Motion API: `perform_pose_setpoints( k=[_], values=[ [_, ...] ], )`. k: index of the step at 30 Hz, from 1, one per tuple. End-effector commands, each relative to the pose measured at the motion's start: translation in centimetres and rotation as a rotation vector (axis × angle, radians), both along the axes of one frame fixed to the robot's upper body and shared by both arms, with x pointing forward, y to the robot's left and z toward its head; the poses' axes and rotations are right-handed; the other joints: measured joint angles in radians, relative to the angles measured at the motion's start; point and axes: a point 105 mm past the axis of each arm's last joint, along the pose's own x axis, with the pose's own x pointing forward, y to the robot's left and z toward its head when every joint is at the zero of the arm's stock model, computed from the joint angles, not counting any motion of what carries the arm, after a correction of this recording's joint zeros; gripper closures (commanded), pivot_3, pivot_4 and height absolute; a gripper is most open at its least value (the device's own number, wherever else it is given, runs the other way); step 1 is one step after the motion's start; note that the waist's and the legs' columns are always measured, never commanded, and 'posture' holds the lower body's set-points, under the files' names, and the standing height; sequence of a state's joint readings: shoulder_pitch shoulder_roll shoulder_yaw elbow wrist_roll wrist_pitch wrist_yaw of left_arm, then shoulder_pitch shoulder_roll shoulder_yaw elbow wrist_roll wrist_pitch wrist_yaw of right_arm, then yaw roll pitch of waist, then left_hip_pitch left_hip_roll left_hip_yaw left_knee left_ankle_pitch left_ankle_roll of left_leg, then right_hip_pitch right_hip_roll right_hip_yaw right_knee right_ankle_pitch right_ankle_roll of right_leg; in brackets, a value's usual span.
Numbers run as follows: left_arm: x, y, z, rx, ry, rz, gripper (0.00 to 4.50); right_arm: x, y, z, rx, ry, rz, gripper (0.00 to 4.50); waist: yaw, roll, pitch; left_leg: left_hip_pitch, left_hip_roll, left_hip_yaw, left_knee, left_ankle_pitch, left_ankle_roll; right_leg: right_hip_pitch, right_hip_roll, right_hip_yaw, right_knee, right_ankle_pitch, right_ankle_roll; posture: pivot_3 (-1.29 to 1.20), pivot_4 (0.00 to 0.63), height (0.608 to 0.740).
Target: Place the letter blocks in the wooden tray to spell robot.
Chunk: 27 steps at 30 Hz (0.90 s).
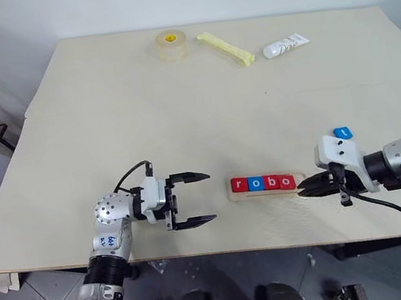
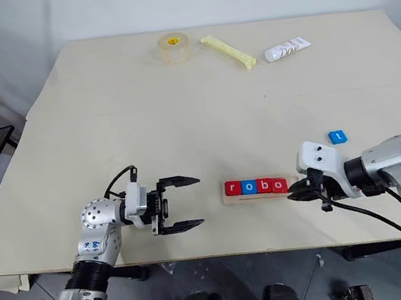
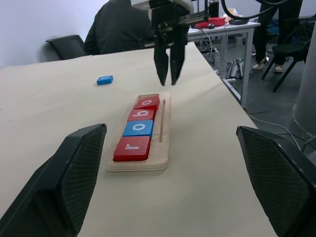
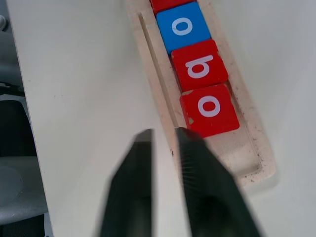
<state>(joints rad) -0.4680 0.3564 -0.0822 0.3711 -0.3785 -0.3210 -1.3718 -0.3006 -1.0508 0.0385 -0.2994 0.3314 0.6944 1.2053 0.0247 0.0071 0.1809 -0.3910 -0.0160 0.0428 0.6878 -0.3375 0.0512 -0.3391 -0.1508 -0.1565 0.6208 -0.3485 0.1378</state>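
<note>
Lacking its t (image 1: pixel 343 132), wooden tray (image 1: pixel 237 195)

The counter (image 1: pixel 179 115) is pale wood-look board, matt and smooth. The wooden tray (image 3: pixel 165 123) is light bare wood, its layered edge showing like plywood, faintly scuffed. The letter blocks (image 3: pixel 138 128) look like smooth plastic with a soft sheen, as does the lone blue block (image 1: pixel 343 131) at the right of the frame. The left tool (image 1: pixel 193 197) has matt black fingers (image 3: pixel 74 168) with finely cross-hatched pads; its wrist housing is smooth white plastic.
</note>
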Motion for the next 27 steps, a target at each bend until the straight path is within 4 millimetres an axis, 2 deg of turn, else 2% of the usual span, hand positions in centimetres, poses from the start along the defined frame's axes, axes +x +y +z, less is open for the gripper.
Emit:
perform_pose_setpoints(
  k=[1, 8, 15, 21, 27],
  values=[
    [0.0, 0.1, 0.6, 0.001, -0.033, 0.0, 0.0, 0.5, -0.1, -0.1, -0.019, -0.014, -0.008, 4.48, -0.001, 0.0, 0.0, 0.0, 0.0, 0.0, 0.0, 0.0, 0.0, 0.0, 0.0, 0.0, 0.0, 0.0, 0.0, 0.0, 0.15, 0.74],
    [-0.1, 0.3, 0.5, 0.004, -0.033, 0.007, 0.0, 1.4, 0.4, -1.3, -0.022, -0.005, 0.005, 4.48, -0.001, 0.0, 0.0, 0.0, 0.0, 0.0, 0.0, 0.0, 0.0, 0.0, 0.0, 0.0, 0.0, 0.0, 0.0, 0.0, 0.15, 0.74],
    [-0.1, 0.4, 0.5, 0.005, -0.034, 0.012, 0.0, 2.5, 1.0, -1.1, -0.006, -0.032, 0.008, 4.48, 0.0, 0.0, 0.0, 0.0, 0.0, 0.0, 0.0, 0.0, 0.0, 0.0, 0.0, 0.0, 0.0, 0.0, 0.0, 0.0, 0.15, 0.74],
    [0.0, 0.2, 0.5, 0.003, -0.036, 0.008, 0.0, 1.8, 0.6, -1.6, -0.014, -0.031, -0.006, 4.48, 0.001, 0.0, 0.0, 0.0, 0.0, -0.001, 0.0, 0.0, 0.0, 0.0, 0.0, 0.0, 0.0, 0.0, 0.0, 0.0, 0.15, 0.74],
    [0.0, 0.1, 0.6, 0.003, -0.039, 0.004, 0.0, 1.0, 0.9, 0.1, 0.049, -0.085, -0.002, 4.48, 0.0, 0.0, 0.0, 0.0, 0.0, -0.001, 0.0, 0.0, 0.0, 0.0, 0.0, 0.0, 0.0, 0.0, 0.0, 0.0, 0.15, 0.74]
  ],
)
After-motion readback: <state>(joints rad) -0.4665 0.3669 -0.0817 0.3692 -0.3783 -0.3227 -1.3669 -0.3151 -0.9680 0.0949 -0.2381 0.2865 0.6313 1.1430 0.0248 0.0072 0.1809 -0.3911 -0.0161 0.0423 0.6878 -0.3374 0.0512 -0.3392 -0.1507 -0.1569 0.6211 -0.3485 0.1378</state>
